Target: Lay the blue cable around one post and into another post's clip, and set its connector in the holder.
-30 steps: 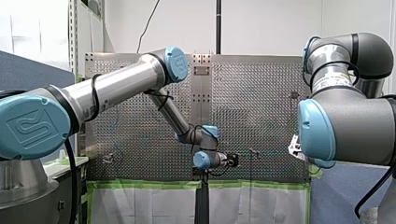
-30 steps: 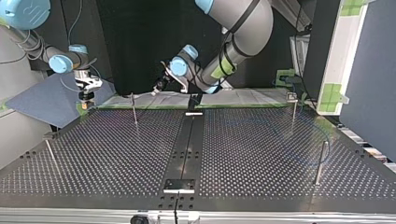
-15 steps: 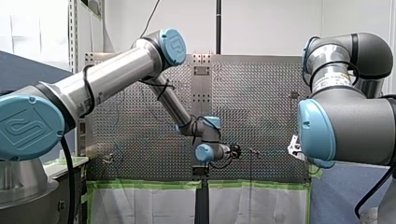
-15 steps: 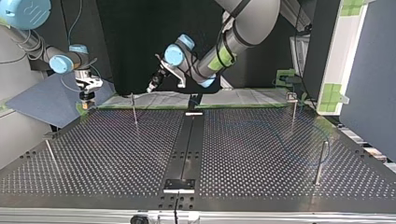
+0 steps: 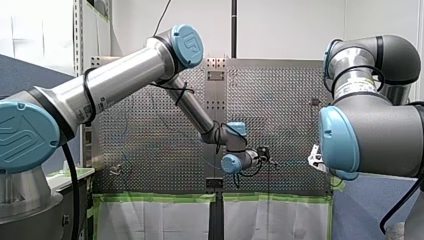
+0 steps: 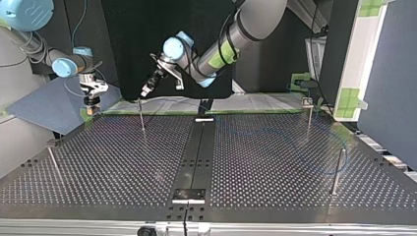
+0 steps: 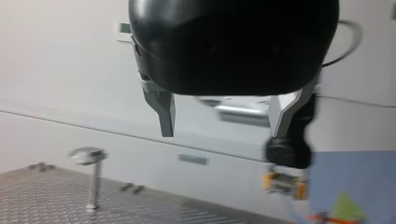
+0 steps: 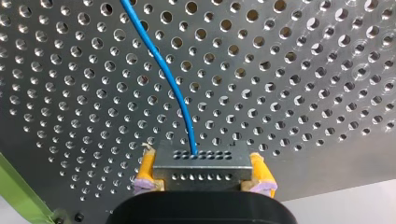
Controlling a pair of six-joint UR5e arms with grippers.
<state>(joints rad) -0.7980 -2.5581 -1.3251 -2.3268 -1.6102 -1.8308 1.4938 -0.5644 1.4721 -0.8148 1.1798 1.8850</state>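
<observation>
Moved: left claw [image 6: 146,91] swung toward the top view's left, near a post [image 6: 141,118] (fingers wide, empty).
Right claw [image 8: 204,171]: clamped on connector [image 8: 201,161].
Blue cable [image 8: 163,74]: leaves connector over perforated table [image 8: 303,70].

The blue cable [image 8: 163,79] runs off the right wrist view's edge — elsewhere too faint to trace.

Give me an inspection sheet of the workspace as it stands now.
Surface: perforated table, black strip down its middle.
Job's things: connector held in my right gripper; four posts upright.
Clutter: nothing seen.
Grippers: right shut on the connector; my left gripper open, empty, in the air.
Cables: blue cable runs from the connector across the table.
Surroundings: green tape on a white panel.
</observation>
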